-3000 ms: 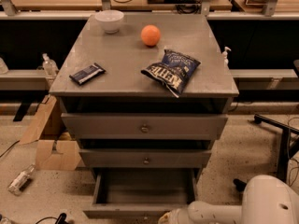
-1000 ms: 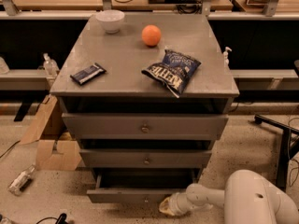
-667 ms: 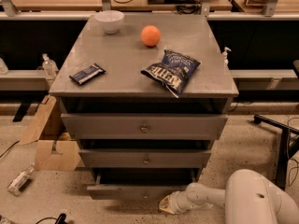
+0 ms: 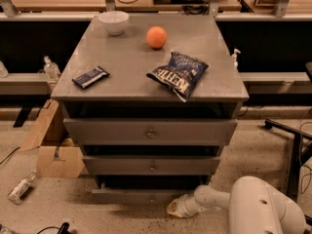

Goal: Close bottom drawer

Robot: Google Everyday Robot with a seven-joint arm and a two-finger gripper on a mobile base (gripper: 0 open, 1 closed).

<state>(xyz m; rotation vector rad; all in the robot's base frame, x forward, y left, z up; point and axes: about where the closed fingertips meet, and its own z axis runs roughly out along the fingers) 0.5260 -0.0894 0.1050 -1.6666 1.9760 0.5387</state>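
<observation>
The bottom drawer (image 4: 141, 196) is sitting at the foot of the cabinet (image 4: 146, 72), only sticking out a little. The gripper (image 4: 178, 206) is hanging low near the floor, right up against the right end of the drawer's front. Honestly can't tell whether it's spread or closed up.

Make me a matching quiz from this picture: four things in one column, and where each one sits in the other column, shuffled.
1. bowl
2. orange
3. bottom drawer
4. gripper

A. low down, at the bottom drawer's right end
B. back left of the cabinet top
C. lowest of three grey fronts
D. on the cabinet top, right of the bowl

Pairs: 1-B, 2-D, 3-C, 4-A
</observation>
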